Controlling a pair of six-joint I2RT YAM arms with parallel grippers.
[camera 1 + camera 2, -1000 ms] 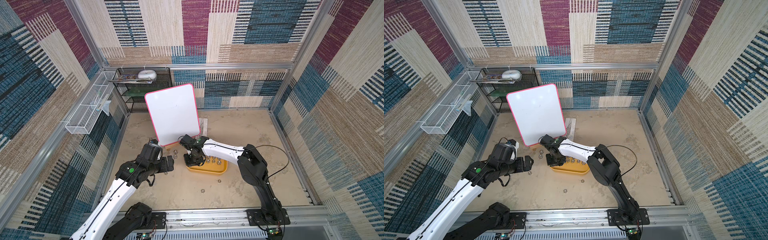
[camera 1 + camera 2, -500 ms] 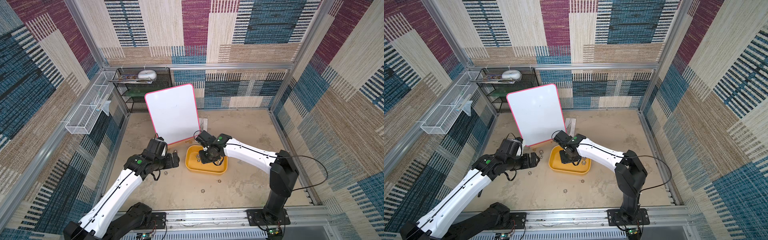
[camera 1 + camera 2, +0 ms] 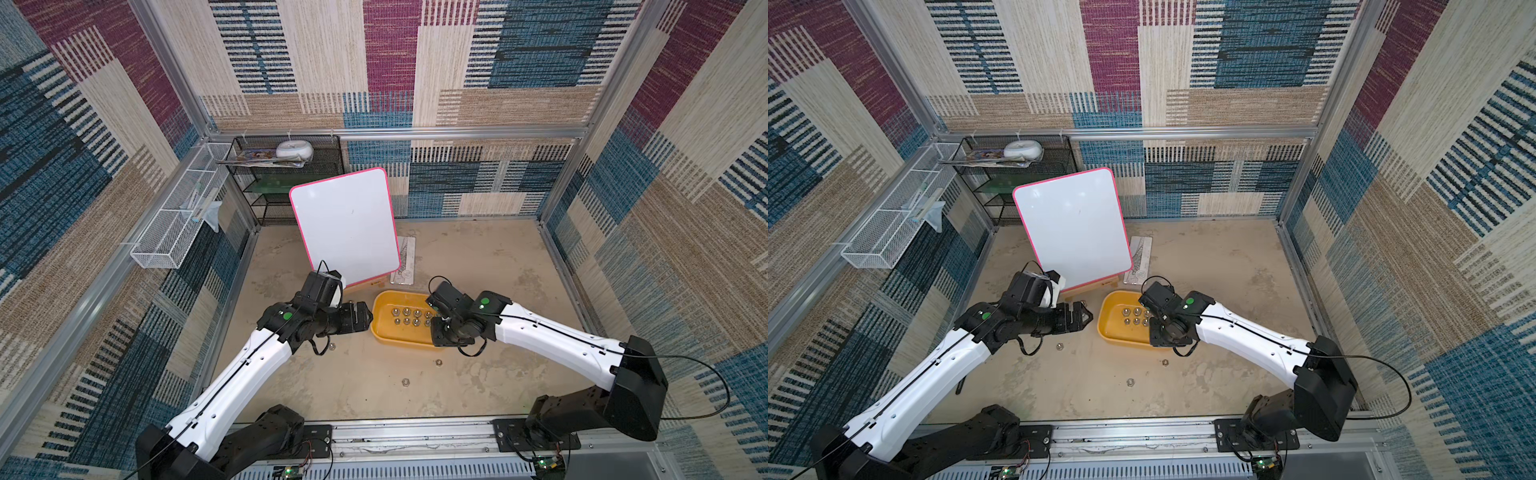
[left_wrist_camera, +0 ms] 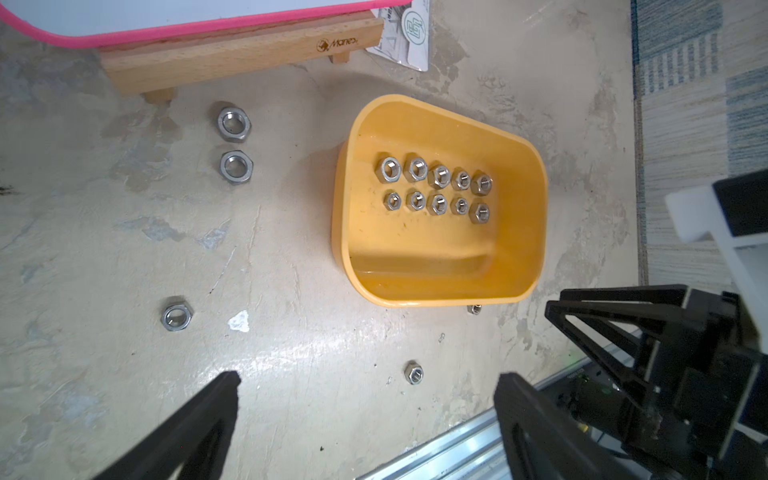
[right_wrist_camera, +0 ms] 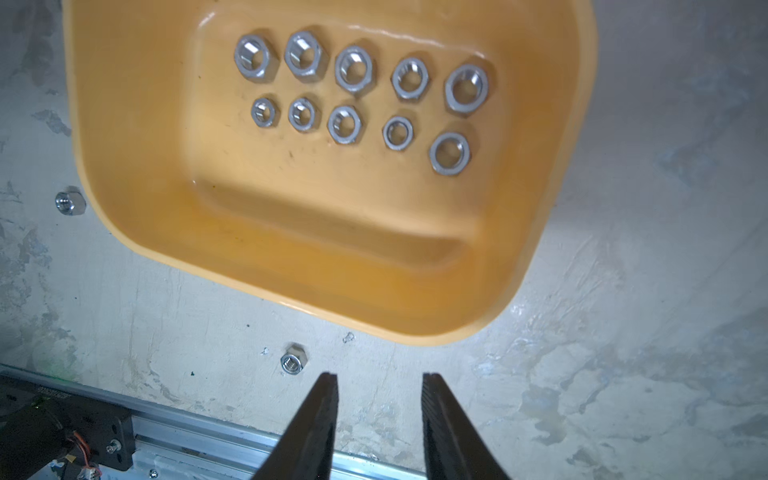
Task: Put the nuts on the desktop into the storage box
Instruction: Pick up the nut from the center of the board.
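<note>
The yellow storage box (image 3: 380,332) (image 3: 1106,328) sits mid-desktop (image 3: 478,257) and holds several nuts (image 4: 432,187) (image 5: 353,91) in two rows. Loose nuts lie on the desktop: two side by side (image 4: 235,145) near the wooden stand, one (image 4: 176,318) apart from them, and two (image 3: 437,363) (image 3: 405,381) in front of the box. My left gripper (image 3: 365,318) (image 4: 369,382) is open wide and empty at the box's left edge. Over the box's right front corner, my right gripper (image 3: 446,337) (image 5: 380,376) stands open by a narrow gap, holding nothing, with a nut (image 5: 294,360) beside its fingertips.
A pink-rimmed whiteboard (image 3: 345,224) on a wooden stand (image 4: 232,54) rises just behind the box, with a printed card (image 3: 405,264) beside it. A black mesh shelf (image 3: 291,183) fills the back left corner and a white wire basket (image 3: 178,220) hangs on the left wall. An aluminium rail (image 3: 415,432) borders the front.
My right gripper has travelled from the box's left side across it to its right front corner, and its jaws have parted a little. My left gripper has moved right, up to the box's left edge.
</note>
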